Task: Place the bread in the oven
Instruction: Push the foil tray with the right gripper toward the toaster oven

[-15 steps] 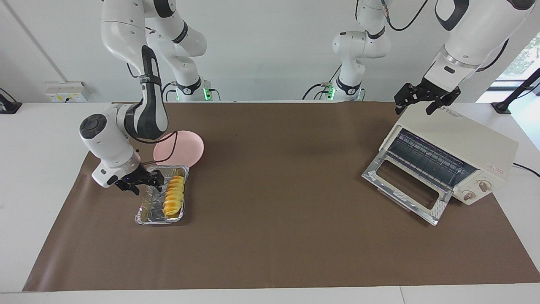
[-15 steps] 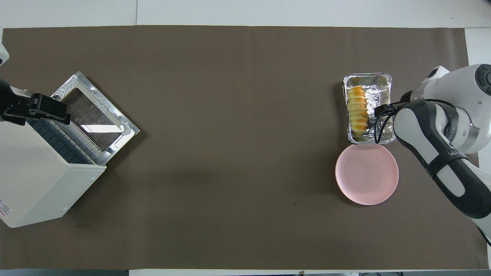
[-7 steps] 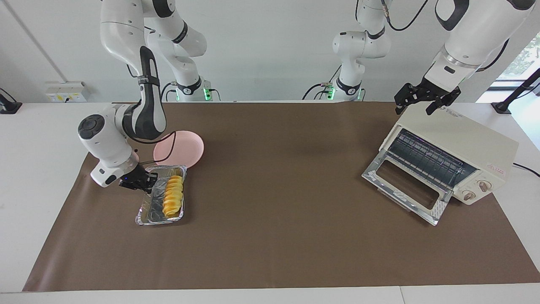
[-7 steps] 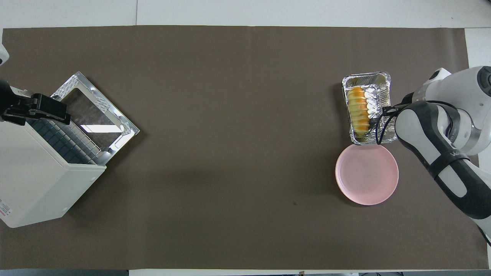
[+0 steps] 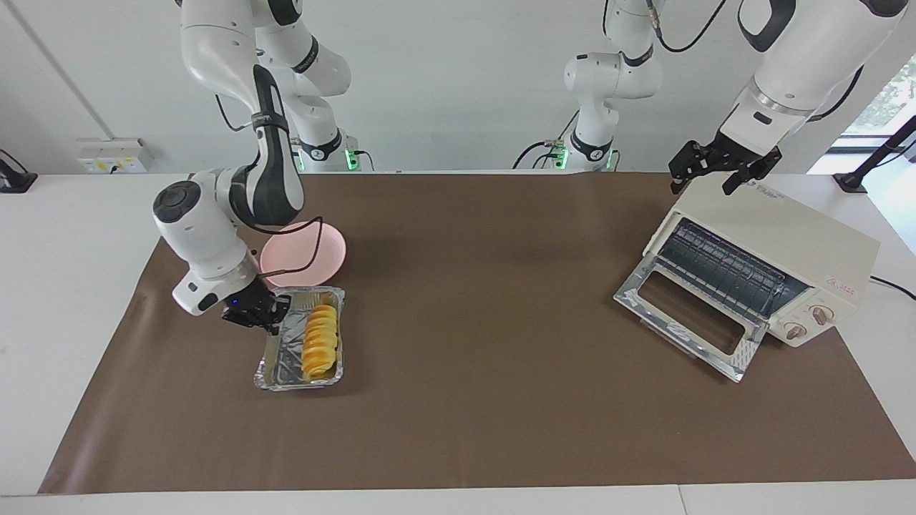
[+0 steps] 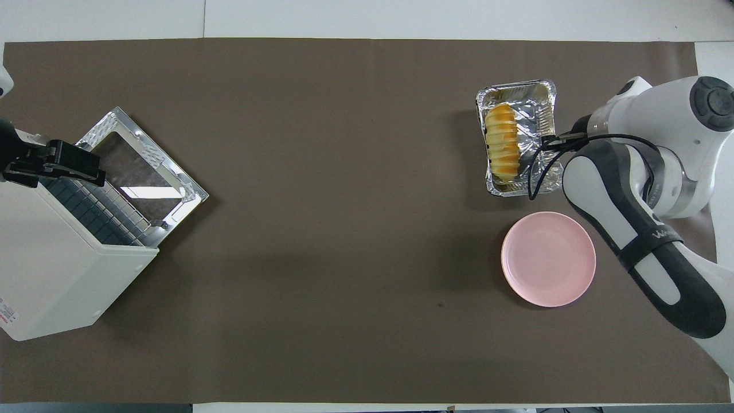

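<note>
At the right arm's end of the desk (image 5: 458,429), the right claw (image 5: 266,317) pinches the foil tray (image 5: 283,357) rim — bread (image 5: 320,342) inside. Left claw (image 5: 723,175) hovers, spread, over the open oven (image 5: 780,243).

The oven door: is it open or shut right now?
Open. The oven has its glass door dropped down flat in front of it, and the wire rack inside shows. Nothing lies on the rack.

One bread (image 5: 320,341), one oven (image 5: 758,268), one tray (image 5: 280,357), one plate (image 5: 322,252).
</note>
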You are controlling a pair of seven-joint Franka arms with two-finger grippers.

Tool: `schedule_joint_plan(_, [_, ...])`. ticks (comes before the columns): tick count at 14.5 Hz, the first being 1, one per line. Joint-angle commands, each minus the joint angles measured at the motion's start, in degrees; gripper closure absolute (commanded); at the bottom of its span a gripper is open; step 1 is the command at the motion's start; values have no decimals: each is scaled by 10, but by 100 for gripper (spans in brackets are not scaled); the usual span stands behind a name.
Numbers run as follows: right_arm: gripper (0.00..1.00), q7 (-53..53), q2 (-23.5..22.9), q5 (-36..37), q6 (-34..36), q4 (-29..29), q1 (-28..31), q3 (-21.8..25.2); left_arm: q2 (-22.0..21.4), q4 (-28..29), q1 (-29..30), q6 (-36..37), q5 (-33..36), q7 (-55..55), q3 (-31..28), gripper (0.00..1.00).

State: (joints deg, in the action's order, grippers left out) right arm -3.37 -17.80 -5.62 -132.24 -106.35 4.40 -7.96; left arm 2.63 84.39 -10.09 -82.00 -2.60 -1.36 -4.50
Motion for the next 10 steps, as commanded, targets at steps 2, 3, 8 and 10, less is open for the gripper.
schedule_joint_plan(2, [100,114,-7,4,10,46,-69,-20,-14,15,-2,-8,7,-7,0,0])
schedule_joint_plan(3, [100,139,-16,5,8,60,-87,-21,-14,15,-2,-8,7,-7,0,0])
schedule_joint_plan(8, [100,242,-85,10,12,144,-184,-19,-14,15,-2,-8,7,-7,0,0])
schedule_joint_plan(10, [100,260,-108,15,9,160,-200,-18,-14,15,-2,-8,7,-7,0,0])
